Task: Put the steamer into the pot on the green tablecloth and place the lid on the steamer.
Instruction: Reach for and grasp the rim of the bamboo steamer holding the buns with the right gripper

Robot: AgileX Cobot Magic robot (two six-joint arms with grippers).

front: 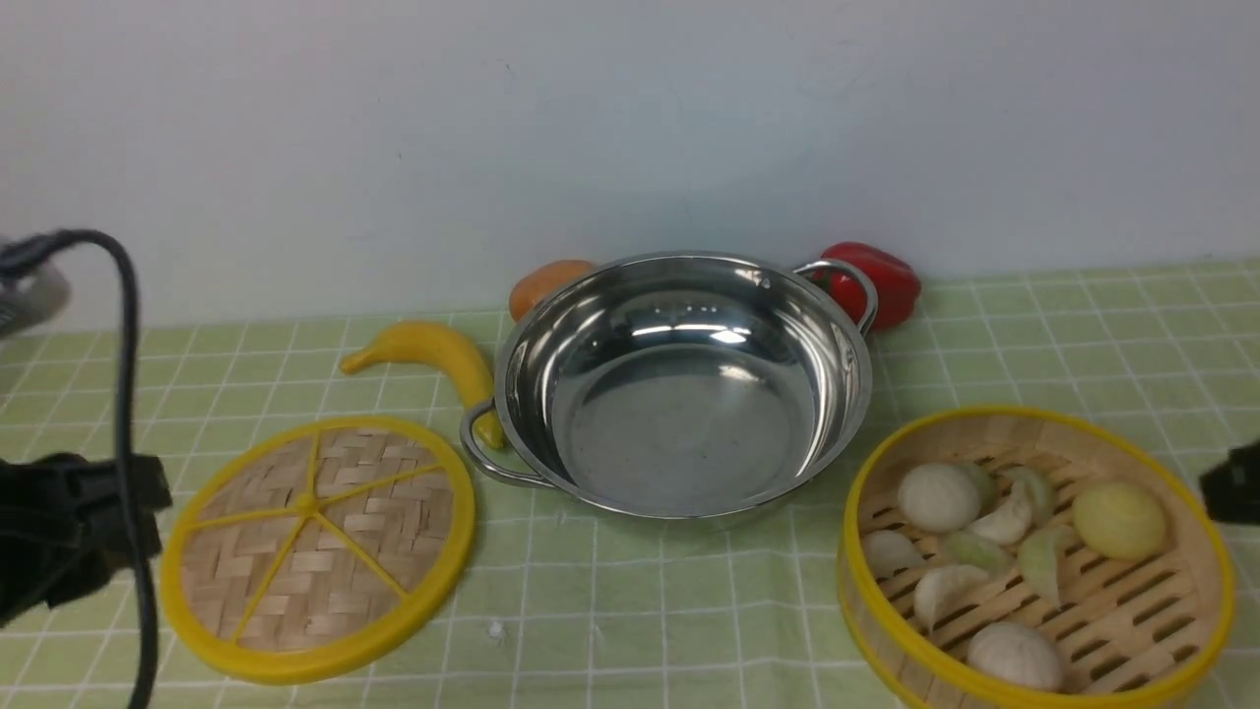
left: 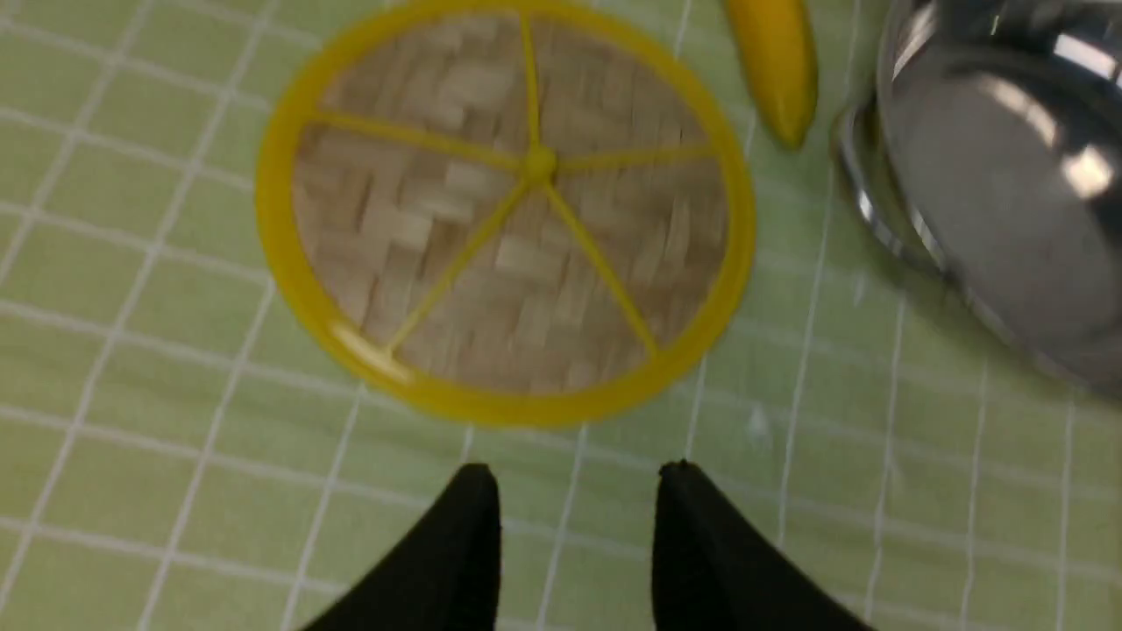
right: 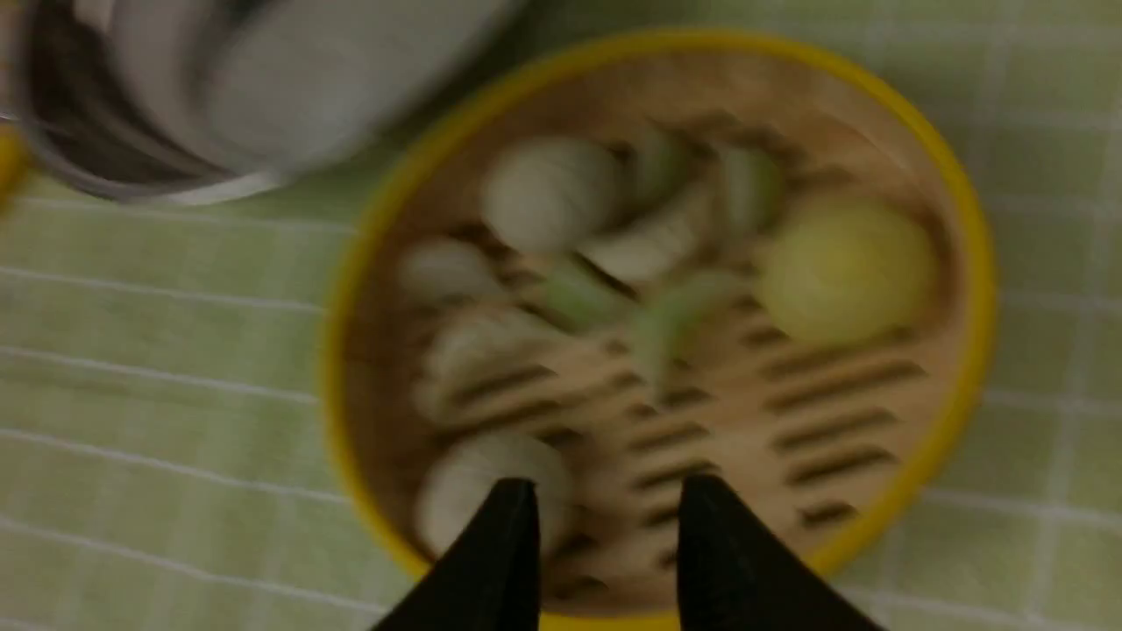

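Note:
The steel pot (front: 679, 414) stands empty mid-table on the green tablecloth (front: 640, 611). The flat woven lid (front: 315, 547) lies on the cloth to its left. The steamer (front: 1112, 611), holding garlic and other vegetables, sits on the cloth to its right. My left gripper (front: 128, 512) hovers at the left edge, beside the lid. In the left wrist view it (left: 574, 478) is open and empty, just short of the lid (left: 508, 210). My right gripper (front: 1230, 483) is at the right edge. In the right wrist view it (right: 605, 491) is open over the steamer's (right: 833, 412) near rim.
A yellow banana (front: 433, 354) lies against the pot's left handle. An orange fruit (front: 546, 281) and a red pepper (front: 886, 281) sit behind the pot by the white wall. A black cable (front: 123, 394) hangs at the left.

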